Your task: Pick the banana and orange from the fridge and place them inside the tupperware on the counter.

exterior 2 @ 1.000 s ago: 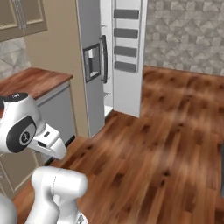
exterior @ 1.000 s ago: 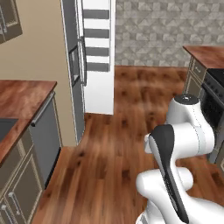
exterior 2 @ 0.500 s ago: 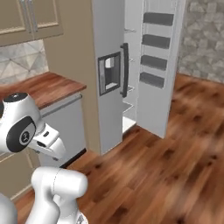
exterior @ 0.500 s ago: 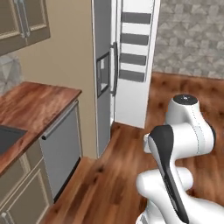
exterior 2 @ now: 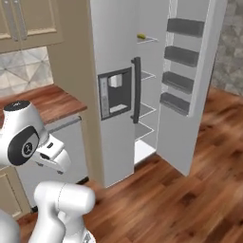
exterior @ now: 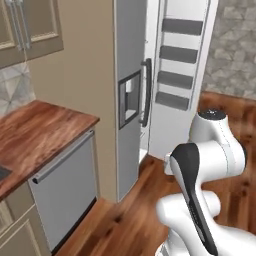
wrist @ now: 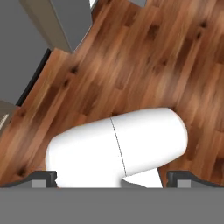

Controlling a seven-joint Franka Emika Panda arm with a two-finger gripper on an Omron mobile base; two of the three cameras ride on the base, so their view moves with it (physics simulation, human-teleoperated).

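Brushed-metal fridge (exterior 2: 118, 95) now looms nearer as I drive the base in, its door swung wide and the banana (exterior 2: 141, 36) on a top shelf, while my end effector (wrist: 111, 177) hangs spread apart, holding nothing.

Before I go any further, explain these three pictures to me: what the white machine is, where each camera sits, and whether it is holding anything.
The white machine is a robot arm on a driving base in a computer-drawn kitchen. Two cameras ride on the base behind the arm, one to its left and one to its right; both look at the fridge, whose right door stands open. On an upper shelf in the right base view lies something small and yellow, probably the banana. Beside the fridge runs the counter of reddish wood. The third camera sits on the hand and looks down at the plank floor. The gripper has its jaws spread wide with nothing between them.
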